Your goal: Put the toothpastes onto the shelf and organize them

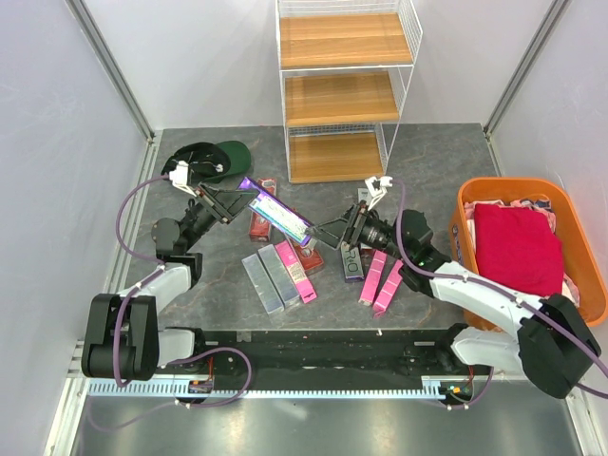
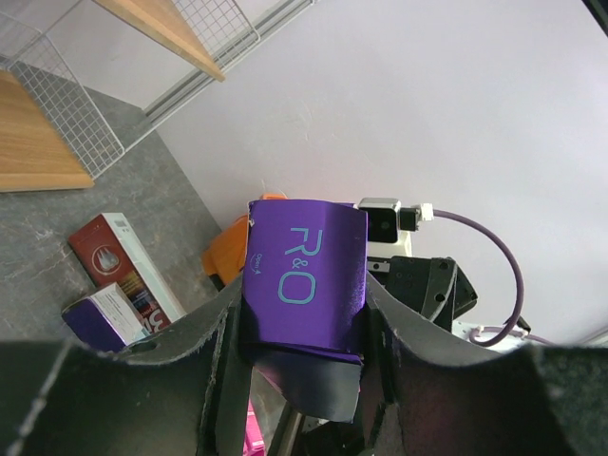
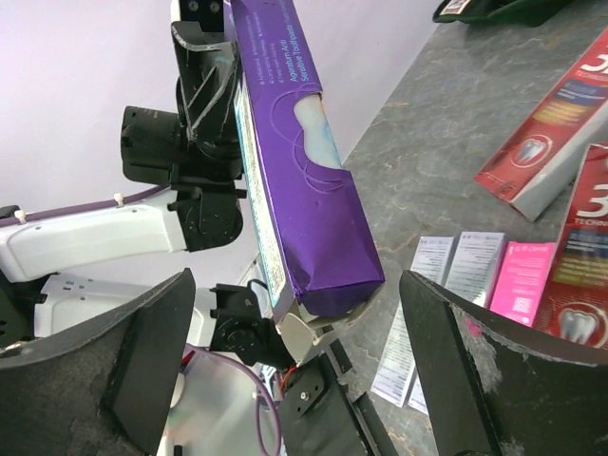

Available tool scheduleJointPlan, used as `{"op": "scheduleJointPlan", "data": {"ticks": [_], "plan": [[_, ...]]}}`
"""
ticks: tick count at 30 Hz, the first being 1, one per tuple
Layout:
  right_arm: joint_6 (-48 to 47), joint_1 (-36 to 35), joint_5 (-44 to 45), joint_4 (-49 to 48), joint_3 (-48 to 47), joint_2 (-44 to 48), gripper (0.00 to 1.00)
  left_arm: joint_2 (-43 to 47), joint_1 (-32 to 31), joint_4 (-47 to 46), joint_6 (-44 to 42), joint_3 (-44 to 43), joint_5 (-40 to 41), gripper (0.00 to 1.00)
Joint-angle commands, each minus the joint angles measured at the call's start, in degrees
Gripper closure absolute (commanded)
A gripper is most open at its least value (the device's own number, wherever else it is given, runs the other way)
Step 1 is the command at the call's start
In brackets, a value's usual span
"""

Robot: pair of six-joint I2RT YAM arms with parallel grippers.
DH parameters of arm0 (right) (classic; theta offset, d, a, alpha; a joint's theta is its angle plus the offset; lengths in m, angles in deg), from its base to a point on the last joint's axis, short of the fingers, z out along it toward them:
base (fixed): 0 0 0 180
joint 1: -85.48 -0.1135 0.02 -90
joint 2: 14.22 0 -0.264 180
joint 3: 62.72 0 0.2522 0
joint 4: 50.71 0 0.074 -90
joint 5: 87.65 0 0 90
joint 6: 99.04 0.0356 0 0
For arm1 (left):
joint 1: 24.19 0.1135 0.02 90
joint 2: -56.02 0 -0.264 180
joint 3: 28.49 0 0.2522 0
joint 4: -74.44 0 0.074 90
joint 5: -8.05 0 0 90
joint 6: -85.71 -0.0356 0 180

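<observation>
From above, the left gripper (image 1: 226, 202) is clamped on one end of a purple carton (image 1: 277, 215), lifted clear of the table (image 1: 427, 161). The carton's long axis runs straight out from that hand toward the right gripper (image 1: 331, 231), whose jaws stand wide apart at the free end. The shelf (image 1: 347, 95) stands beyond both hands. I'd say the right one is nearer to it. Pink cartons (image 1: 380, 280) and others lie flat below and between the two hands.

Looking along the left gripper (image 2: 304, 318), I see the purple carton (image 2: 306, 275) with its "R&O" end pinched between the fingers (image 2: 220, 332). The rest runs forward toward the other arm. A board of the shelf (image 2: 38, 142) lies off to the hand's upper left.

From the right gripper (image 3: 294, 290), the purple carton (image 3: 304, 180) comes in lengthwise from ahead. Its near end hangs between the spread fingers (image 3: 142, 361), touching neither as far as I can see. This looks like a handover, so closing across the carton's narrow width is what counts next.
</observation>
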Motion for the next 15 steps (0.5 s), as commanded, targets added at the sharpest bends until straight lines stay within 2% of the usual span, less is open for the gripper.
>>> {"op": "scheduleJointPlan", "data": {"ticks": [1,5,7,14,15], "plan": [[0.92,-0.83,-0.90,-6.70,0.01,-2.05,0.05,1.50,0.37,-7.01,3.07,-0.77,0.84,0.95],[2.33,-1.44,-0.90,-9.25,0.27,-3.72,0.13,1.33,0.37,-7.54,3.69,-0.78,0.84,0.95],[2.59,-1.80,-1.08,-10.21,0.27,-4.60,0.23,1.06,0.37,-7.72,3.95,-0.78,0.76,0.95],[5.40,-2.06,-3.54,-15.84,-0.52,-8.82,0.30,-0.61,0.37,-10.27,5.71,-0.69,0.49,0.95],[6.10,-2.06,-3.45,-16.89,-0.43,-8.91,0.36,-0.61,0.37,-10.61,5.80,-0.77,0.40,0.95]]}}
